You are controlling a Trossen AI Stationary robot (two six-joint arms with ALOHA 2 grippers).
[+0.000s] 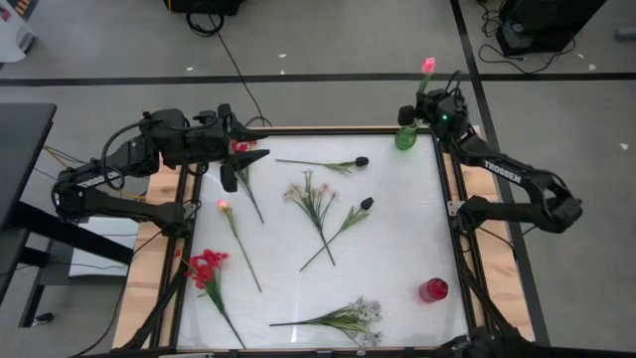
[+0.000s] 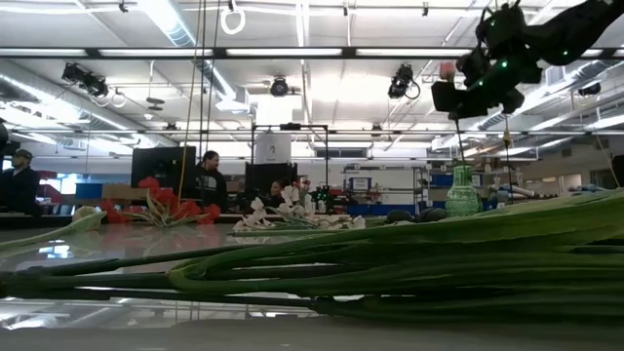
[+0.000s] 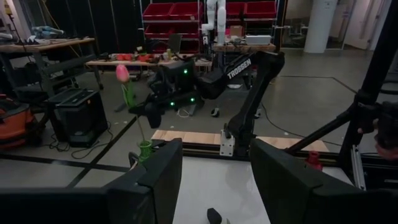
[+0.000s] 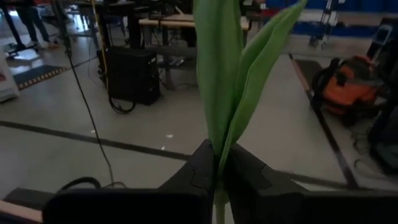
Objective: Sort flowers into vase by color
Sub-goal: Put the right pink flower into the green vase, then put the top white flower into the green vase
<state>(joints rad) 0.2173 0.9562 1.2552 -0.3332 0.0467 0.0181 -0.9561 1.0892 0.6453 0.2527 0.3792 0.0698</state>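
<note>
1. A pink tulip [image 1: 428, 66] stands with its stem going down into the green vase [image 1: 406, 137], which sits at the table's [image 1: 397, 239] far right corner.
2. The right gripper [image 1: 429, 107] is just above the green vase, and its fingers [image 4: 249, 177] are pinched on the tulip's stem and leaves, seen in the right wrist view.
3. The red vase [image 1: 433, 289] stands on the same right side as the green vase, well apart from it, toward the near edge.
4. Well left of the green vase, the left gripper [image 1: 238, 164] hovers over the table's far left part, jaws spread and empty.
5. Between the green vase and the left gripper lie two dark buds [image 1: 360, 161] and a pale spray [image 1: 310, 192].
</note>
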